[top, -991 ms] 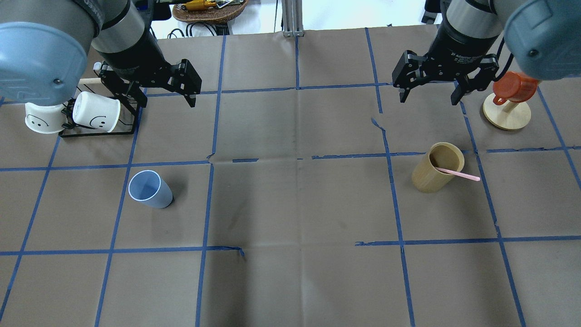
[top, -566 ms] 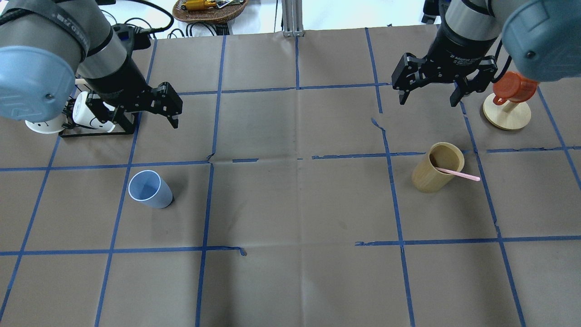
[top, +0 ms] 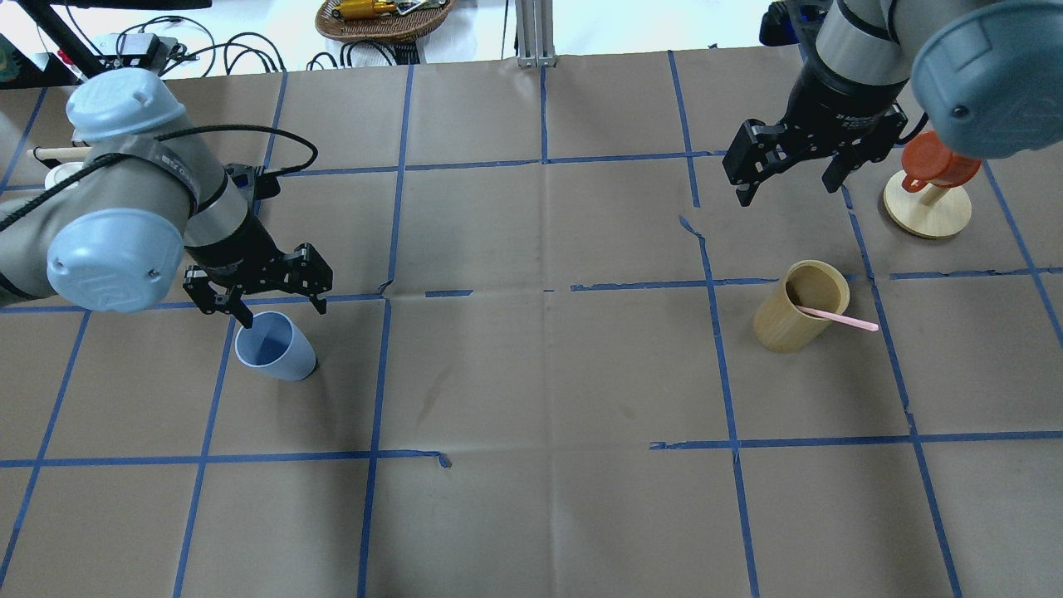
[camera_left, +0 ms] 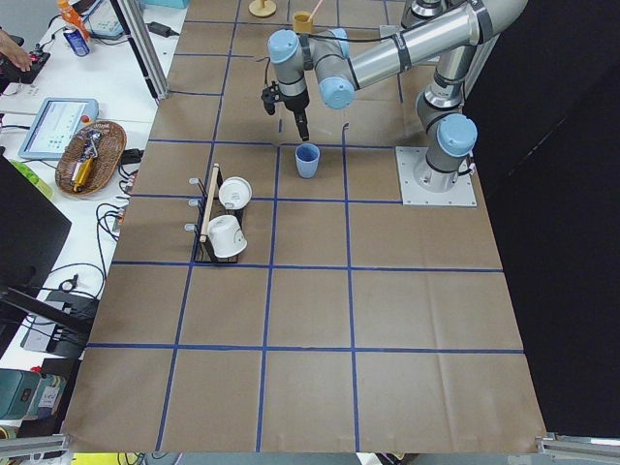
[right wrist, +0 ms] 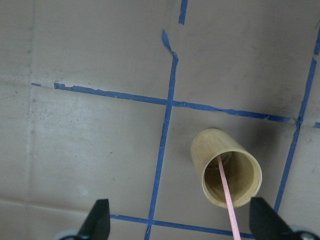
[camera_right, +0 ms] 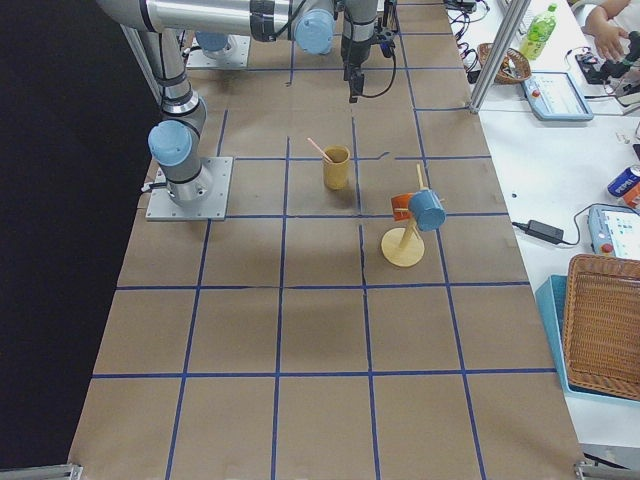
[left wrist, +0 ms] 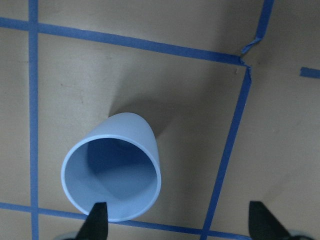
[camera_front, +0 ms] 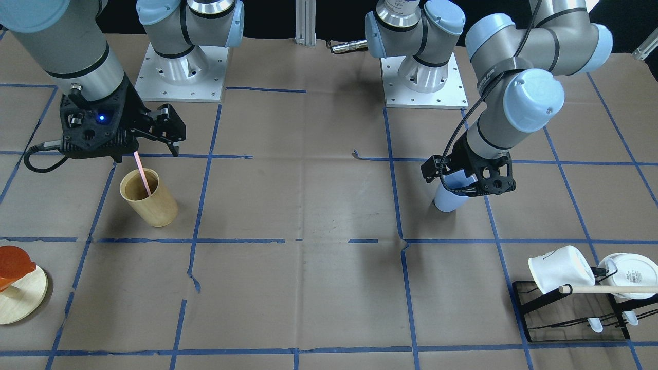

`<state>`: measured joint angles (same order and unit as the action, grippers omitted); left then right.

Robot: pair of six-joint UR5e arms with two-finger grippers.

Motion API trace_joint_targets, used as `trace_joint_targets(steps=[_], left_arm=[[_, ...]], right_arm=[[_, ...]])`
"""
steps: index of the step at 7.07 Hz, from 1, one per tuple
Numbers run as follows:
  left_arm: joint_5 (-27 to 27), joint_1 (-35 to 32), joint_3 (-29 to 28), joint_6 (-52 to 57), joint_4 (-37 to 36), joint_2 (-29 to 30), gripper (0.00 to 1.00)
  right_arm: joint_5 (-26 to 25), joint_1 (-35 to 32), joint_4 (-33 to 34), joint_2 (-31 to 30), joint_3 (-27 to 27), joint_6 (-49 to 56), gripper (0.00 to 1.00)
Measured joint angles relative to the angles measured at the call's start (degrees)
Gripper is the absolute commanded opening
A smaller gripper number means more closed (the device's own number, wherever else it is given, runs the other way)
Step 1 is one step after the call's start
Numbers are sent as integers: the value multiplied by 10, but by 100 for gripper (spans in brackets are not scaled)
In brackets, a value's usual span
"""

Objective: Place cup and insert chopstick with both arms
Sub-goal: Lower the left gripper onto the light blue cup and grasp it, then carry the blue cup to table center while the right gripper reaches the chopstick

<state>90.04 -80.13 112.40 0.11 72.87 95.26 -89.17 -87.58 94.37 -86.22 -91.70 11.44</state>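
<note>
We are looking down on the table (top: 540, 374) from behind the robot, and facing it from the far side; both views are sharing the blue cup (top: 274, 349) and the wooden holder (top: 799, 307). Two distant end cameras are looking along the table. Wrist cameras are peering straight down, close: left over the blue cup, right over the wooden holder.

White cups (camera_front: 560, 269) on rack (camera_front: 570, 326), orange cup (top: 938, 158) on stand (top: 926, 216).

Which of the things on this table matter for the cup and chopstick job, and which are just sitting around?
For the job: blue cup, pink chopstick, bamboo holder.
Just lying about: white cups, orange cup, wooden stand, basket.
</note>
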Motion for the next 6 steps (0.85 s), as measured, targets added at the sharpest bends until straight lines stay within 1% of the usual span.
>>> trace_joint_targets(steps=[1,2,3,4,5,6], left_arm=[[0,3,35,8,-38,3,88],[2,4,59,21,-75,8,50],[3,5,72,31,-99,14,9],[4,4,76,39,-110,19,0],[5,4,76,44,-114,20,0],[5,4,75,46,-116,18,0]], right_arm=[[0,17,16,5,-9,6,97],[2,43,48,4,-31,12,98],[3,61,96,-11,-65,19,99],[5,70,145,-43,-109,23,99],[7,82,200,-82,-161,33,99],[8,98,247,-117,-203,46,99]])
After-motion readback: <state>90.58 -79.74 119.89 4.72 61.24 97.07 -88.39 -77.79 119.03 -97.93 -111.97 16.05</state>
